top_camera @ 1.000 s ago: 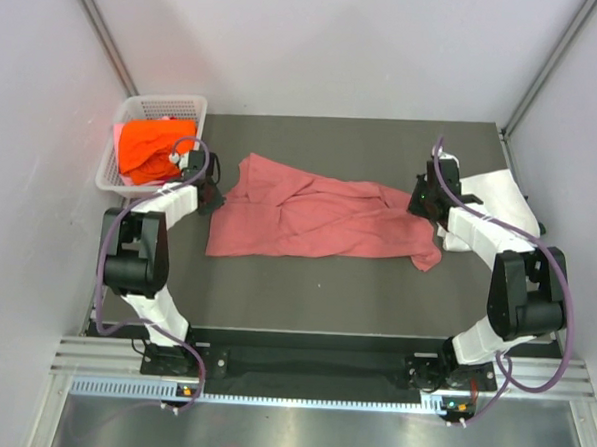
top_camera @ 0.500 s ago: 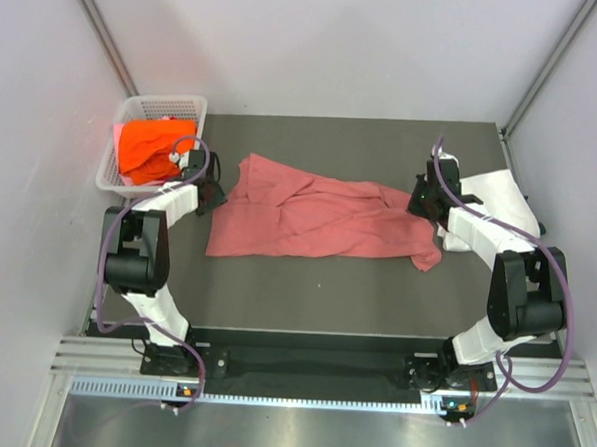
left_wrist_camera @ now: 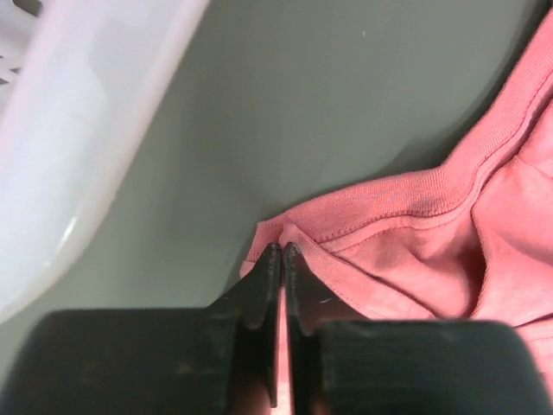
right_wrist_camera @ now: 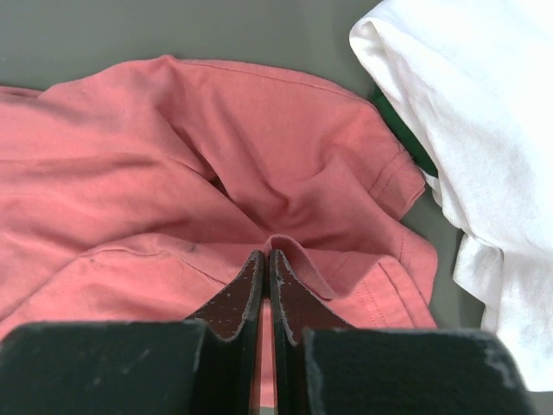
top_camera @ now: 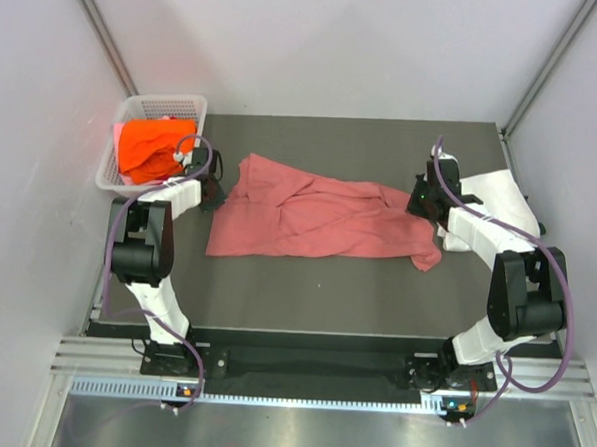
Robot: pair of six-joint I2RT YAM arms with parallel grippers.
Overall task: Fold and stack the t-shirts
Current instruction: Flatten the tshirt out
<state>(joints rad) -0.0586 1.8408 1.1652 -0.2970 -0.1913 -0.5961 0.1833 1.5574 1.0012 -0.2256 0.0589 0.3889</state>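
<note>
A dusty pink-red t-shirt (top_camera: 319, 220) lies spread and rumpled across the middle of the table. My left gripper (top_camera: 213, 191) is shut on its left hem; the left wrist view shows the pink hem (left_wrist_camera: 380, 233) pinched between the closed fingertips (left_wrist_camera: 282, 252). My right gripper (top_camera: 418, 203) is shut on a fold at the shirt's right end, seen in the right wrist view (right_wrist_camera: 263, 257) with pink cloth (right_wrist_camera: 173, 173) around it. A white t-shirt (top_camera: 500, 199) lies under the right arm. A bright orange t-shirt (top_camera: 150, 148) fills the basket.
A white plastic mesh basket (top_camera: 164, 106) stands at the back left corner, its wall close to the left gripper in the left wrist view (left_wrist_camera: 78, 130). Grey walls enclose the table on three sides. The white shirt shows at the right of the right wrist view (right_wrist_camera: 484, 130).
My left arm has lowered slightly and its gripper has closed on the shirt's left hem. The right arm and the shirt's right end have not moved.
</note>
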